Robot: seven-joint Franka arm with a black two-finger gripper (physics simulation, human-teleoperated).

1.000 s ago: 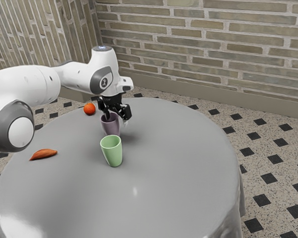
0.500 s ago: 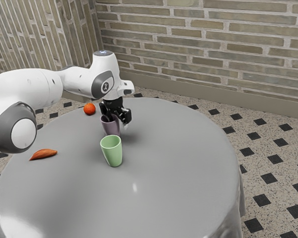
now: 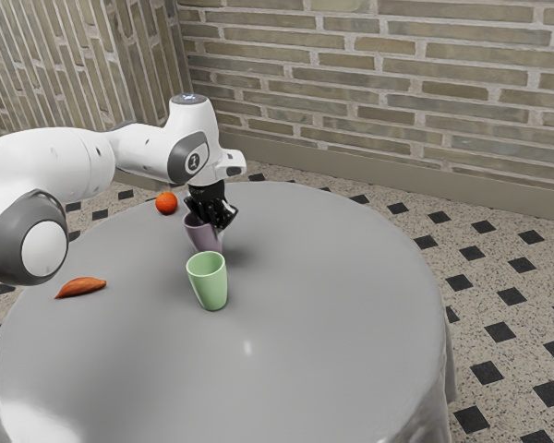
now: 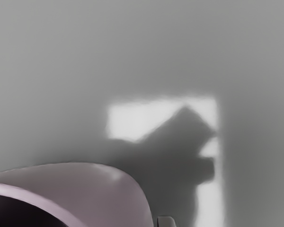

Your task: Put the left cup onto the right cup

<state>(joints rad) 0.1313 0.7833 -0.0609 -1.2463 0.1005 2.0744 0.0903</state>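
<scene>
Table, round and grey, seen from the side in the exterior view: its rim curves down toward the checkered floor on the exterior view's right and near side. A brick wall stands behind it. The widest free surface lies to the exterior view's right and in front of the two cups, where nothing stands. The far-left part of the table carries all the objects.

Arm, white, enters from the exterior view's left and bends down over the far-left part of the table.

Green cup stands upright with its mouth up, nearer the viewer than the hand and apart from it.

Purple cup sits just behind the green cup, mouth up and leaning slightly. Whether its base touches the table cannot be told. In the wrist view its rim lies directly under the hand, with the hand's shadow on the bare table beyond.

Fingers, black, are drawn in on the purple cup's rim at its side toward the exterior view's right, pinching the wall.

Orange-red, elongated object lies near the table's left edge, well apart from both cups.

Orange ball rests near the far-left rim, beside the arm.
</scene>
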